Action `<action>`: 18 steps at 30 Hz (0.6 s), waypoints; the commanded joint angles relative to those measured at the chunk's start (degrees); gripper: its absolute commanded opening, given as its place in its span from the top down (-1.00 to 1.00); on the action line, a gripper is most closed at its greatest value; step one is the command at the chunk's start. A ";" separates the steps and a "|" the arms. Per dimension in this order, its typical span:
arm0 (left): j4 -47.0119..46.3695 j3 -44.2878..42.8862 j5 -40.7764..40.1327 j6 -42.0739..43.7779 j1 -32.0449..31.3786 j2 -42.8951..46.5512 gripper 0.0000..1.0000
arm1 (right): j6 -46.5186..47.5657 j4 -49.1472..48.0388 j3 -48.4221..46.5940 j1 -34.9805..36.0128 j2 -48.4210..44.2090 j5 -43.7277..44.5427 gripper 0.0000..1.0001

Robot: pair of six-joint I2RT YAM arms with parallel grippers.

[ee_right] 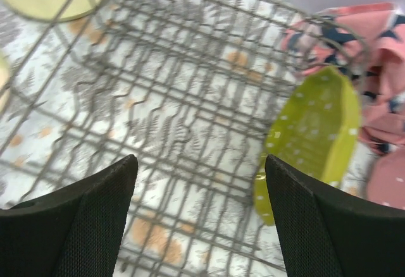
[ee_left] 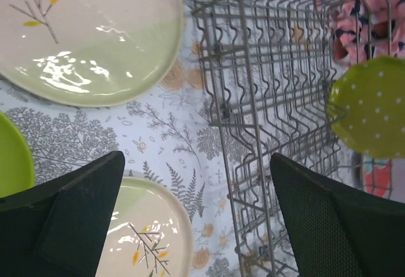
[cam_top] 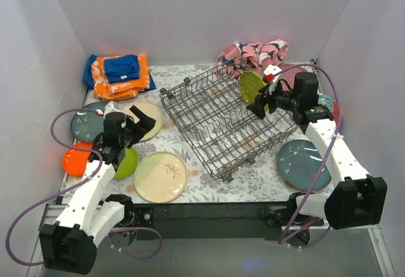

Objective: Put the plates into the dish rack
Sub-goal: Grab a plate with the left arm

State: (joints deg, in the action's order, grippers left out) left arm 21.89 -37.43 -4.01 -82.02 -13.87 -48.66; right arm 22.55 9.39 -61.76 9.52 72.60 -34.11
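The grey wire dish rack (cam_top: pixel 221 125) sits mid-table, turned at an angle. A lime green dotted plate (cam_top: pixel 251 85) stands on edge in its far right corner, also in the right wrist view (ee_right: pixel 313 131). My right gripper (cam_top: pixel 262 107) is open and empty just beside that plate, over the rack (ee_right: pixel 158 100). My left gripper (cam_top: pixel 140 124) is open and empty, above a cream plate (cam_top: pixel 144 117) left of the rack. Another cream leaf-sprig plate (cam_top: pixel 161 176) lies in front. In the left wrist view my left gripper (ee_left: pixel 197 182) hangs between the cream plate (ee_left: pixel 136 233) and the rack (ee_left: pixel 278 100).
At the left lie a teal plate (cam_top: pixel 85 123), an orange plate (cam_top: pixel 76 159) and a lime green plate (cam_top: pixel 126 162). A teal plate (cam_top: pixel 304 163) lies at the right. Orange and blue cloths (cam_top: pixel 118 74) are at the back left, a pink-and-navy cloth (cam_top: pixel 253 54) behind the rack.
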 commanded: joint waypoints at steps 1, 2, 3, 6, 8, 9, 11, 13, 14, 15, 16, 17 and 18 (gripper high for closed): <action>-4.04 1.48 11.29 -4.55 13.06 -3.54 -0.96 | 2.42 3.80 5.22 0.24 -4.39 -11.94 -0.73; -4.48 1.66 12.61 -6.82 15.69 -4.24 -0.96 | 2.15 3.19 6.29 0.15 -4.92 -14.47 -0.73; -5.01 2.27 12.80 -8.14 18.85 -5.55 -0.96 | 2.15 2.14 7.34 0.15 -6.14 -15.28 -0.73; -5.97 3.85 12.19 -14.19 23.60 -7.66 -0.93 | 1.10 0.20 10.24 -0.11 -7.99 -17.47 -0.73; -7.29 5.17 12.27 -16.32 25.72 -8.55 -0.93 | 0.66 -0.77 12.26 -0.38 -8.35 -20.54 -0.73; -9.39 5.87 13.14 -18.16 28.00 -9.07 -0.93 | 0.66 -1.38 12.62 -0.55 -8.87 -21.08 -0.74; -11.33 7.81 12.89 -19.93 30.90 -9.43 -0.93 | 0.66 -1.83 13.33 -0.55 -9.05 -21.79 -0.74; -13.71 9.47 11.06 -21.77 32.23 -9.69 -0.93 | 0.48 -1.74 13.33 -0.73 -8.79 -22.75 -0.74; -14.32 9.92 10.00 -22.48 33.19 -9.69 -0.93 | 0.22 -1.83 13.33 -0.73 -8.88 -23.11 -0.73; -16.16 10.44 9.20 -22.83 33.55 -9.69 -0.92 | 0.13 -1.83 13.50 -0.82 -8.96 -23.46 -0.74; -17.39 11.32 7.54 -23.18 33.82 -9.61 -0.92 | 0.04 -1.74 13.50 -0.73 -9.14 -23.90 -0.74; -18.02 11.33 6.31 -23.62 34.08 -9.69 -0.92 | -0.22 -1.74 13.50 -0.82 -9.05 -24.51 -0.73; -19.15 11.41 5.34 -23.97 34.34 -9.78 -0.92 | -0.31 -1.83 13.50 -0.73 -8.97 -24.69 -0.73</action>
State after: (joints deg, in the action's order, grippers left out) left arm 9.26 -26.76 5.85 -102.21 19.40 -58.83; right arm 23.40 9.96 -48.56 9.02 64.84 -54.68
